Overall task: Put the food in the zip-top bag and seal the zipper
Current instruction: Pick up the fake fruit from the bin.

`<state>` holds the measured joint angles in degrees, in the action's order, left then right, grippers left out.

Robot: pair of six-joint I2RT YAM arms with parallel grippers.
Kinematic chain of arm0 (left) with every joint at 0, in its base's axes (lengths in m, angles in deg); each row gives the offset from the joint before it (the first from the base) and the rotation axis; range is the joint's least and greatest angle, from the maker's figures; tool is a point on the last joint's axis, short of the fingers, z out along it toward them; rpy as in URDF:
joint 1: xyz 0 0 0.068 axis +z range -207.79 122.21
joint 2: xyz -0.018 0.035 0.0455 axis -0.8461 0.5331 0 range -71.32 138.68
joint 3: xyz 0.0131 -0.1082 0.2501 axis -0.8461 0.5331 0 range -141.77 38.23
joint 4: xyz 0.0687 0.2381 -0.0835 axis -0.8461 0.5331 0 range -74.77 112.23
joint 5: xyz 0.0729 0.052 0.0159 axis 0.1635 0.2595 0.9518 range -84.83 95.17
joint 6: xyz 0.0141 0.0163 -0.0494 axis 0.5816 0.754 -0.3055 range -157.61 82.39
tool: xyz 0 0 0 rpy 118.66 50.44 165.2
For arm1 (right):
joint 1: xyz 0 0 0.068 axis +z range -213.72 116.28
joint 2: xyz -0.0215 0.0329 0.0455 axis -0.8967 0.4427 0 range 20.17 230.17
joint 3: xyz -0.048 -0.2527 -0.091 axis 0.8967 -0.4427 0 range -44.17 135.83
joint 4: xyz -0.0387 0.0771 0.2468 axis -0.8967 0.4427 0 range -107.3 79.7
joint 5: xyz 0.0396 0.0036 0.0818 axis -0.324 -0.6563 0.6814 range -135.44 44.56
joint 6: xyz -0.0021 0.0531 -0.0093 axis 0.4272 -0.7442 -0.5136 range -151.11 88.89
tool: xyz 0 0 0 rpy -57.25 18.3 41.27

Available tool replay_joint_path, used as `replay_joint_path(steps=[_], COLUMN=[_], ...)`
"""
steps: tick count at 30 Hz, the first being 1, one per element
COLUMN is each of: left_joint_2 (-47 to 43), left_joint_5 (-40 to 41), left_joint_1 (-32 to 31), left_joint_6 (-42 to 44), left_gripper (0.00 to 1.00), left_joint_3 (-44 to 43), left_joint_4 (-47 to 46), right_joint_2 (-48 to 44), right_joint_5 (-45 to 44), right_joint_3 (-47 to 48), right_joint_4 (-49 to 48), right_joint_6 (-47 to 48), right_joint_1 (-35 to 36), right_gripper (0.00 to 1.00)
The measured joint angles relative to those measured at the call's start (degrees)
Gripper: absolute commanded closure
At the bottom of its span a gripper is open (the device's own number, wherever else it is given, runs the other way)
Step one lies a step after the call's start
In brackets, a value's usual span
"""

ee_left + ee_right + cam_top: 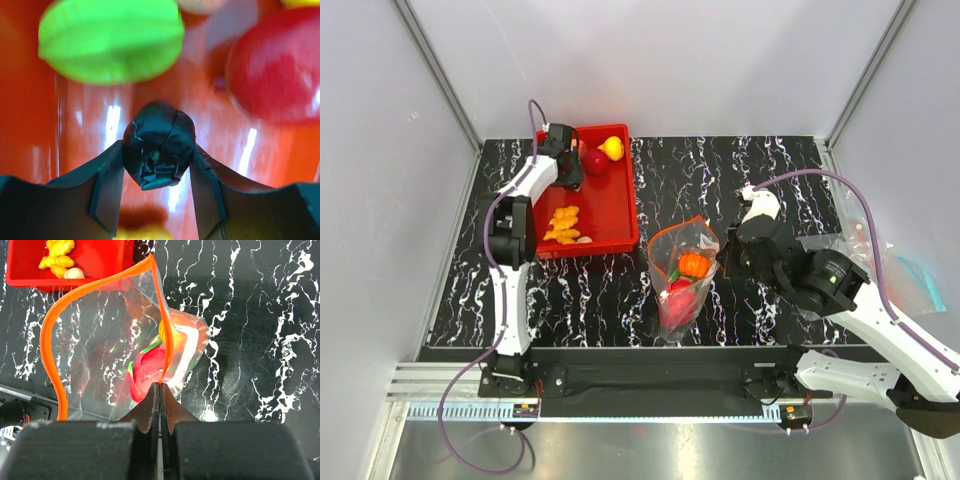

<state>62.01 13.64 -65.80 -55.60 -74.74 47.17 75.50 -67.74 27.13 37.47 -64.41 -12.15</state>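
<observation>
- The left fingers [573, 172] reached into the far end of the red tray [610, 205], which sat at the far left of the bench [770, 170].
- In the left wrist view they were clamped on a dark piece [159, 135], one finger pressed against each side of it, over the tray's floor.
- A green piece [110, 40] lay beyond the dark piece and a red piece [280, 65] beyond it to the right; both were blurred.
- From above, a yellow piece [611, 148] lay in the tray's far right corner.
- An orange-yellow piece [562, 222] lay toward the tray's near end, with a small pale piece [583, 238] just beside it.
- The bag [685, 238] lay in the middle of the bench, near the tray's near right corner, with its mouth toward the far side.
- The right fingers [158, 402] were pinched tight on the bag's mouth edge, gripping one side of the zipper [44, 337].
- The zipper was unsealed: its two orange strips bowed well apart, leaving the mouth gaping.
- Inside the bag lay an orange piece [694, 264] and, nearer the arms, a red-and-green piece [680, 298].
- A blue-tinted bag [910, 270] lay at the right edge of the bench, partly under the right arm and well apart from the bag.
</observation>
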Motion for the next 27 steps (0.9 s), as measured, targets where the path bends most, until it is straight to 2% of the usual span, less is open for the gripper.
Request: replay_joint_path(steps=[3,7,14,18,27], left_joint_2=[-7.2,-21.0,-41.6,-49.9,-62.1], left_joint_5=[-1.7,-4.8,-11.8,-15.6,-18.3], left_joint_1=[0.0,-0.2,-3.1,-9.2,-29.1], left_joint_6=[-0.2,-0.9,-2.3,-3.8,-6.7], left_gripper=[0.64,0.63,0.62,0.61,0.61], left_joint_3=[8.4,19.2,26.6,31.4,37.7], left_joint_4=[-0.5,-1.7,-4.9,-6.4,-8.1], right_joint_2=[0.0,0.0,0.8,1.4,1.6], right_joint_5=[0.0,0.0,0.6,0.9,1.0], right_joint_3=[-0.2,-0.3,-0.3,-0.3,-0.3], right_joint_4=[0.0,0.0,-0.1,-0.4,-0.9], right_joint_6=[0.0,0.0,0.0,0.0,-0.6], right_joint_1=[0.0,0.0,0.0,0.0,0.0], right_gripper=[1.0,1.0,1.0,1.0,1.0])
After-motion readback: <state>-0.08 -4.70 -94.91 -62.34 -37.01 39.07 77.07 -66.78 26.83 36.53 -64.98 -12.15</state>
